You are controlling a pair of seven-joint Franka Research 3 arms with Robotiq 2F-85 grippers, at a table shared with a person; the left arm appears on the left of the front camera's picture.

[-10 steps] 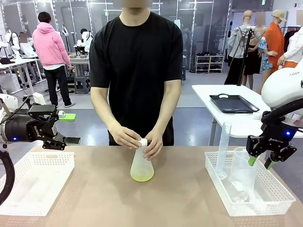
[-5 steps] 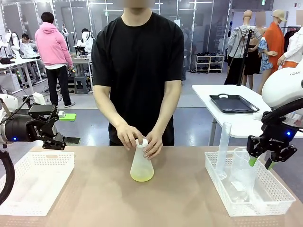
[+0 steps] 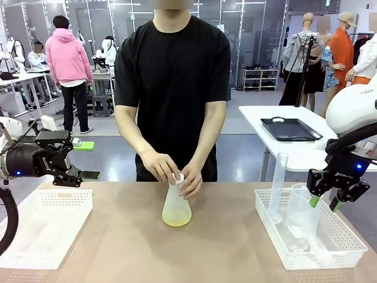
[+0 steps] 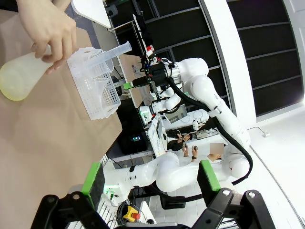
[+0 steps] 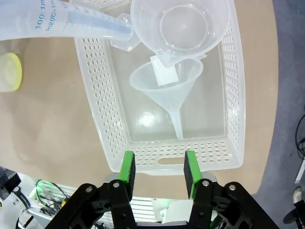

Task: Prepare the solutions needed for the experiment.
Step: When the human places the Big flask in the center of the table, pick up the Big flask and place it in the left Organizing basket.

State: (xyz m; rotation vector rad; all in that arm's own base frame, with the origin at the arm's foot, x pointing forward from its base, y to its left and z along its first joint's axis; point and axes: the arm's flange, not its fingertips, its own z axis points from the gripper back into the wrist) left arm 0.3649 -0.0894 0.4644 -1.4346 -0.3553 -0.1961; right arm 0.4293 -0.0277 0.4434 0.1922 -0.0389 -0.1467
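Mid-table, hands (image 3: 160, 166) seem to stopper the flask (image 3: 176, 203) of solutions (image 3: 177, 221); flanking it, my left gripper (image 4: 150, 175) and right gripper (image 5: 158, 168) hang open, empty; next, probably a pickup.

This is a lab, a big bright room where people work with robots. A white robot arm (image 3: 353, 109) stands at the brown table (image 3: 118, 259). On the table are lab things: a flask (image 3: 175, 203) with a little yellow-green liquid (image 3: 177, 221), and a white basket (image 3: 321, 259) holding a measuring tube (image 3: 278, 177), a beaker (image 5: 183, 24) and a funnel (image 5: 143, 81). Farther back, a person in pink (image 3: 66, 59) stands by more work tables (image 3: 288, 153)
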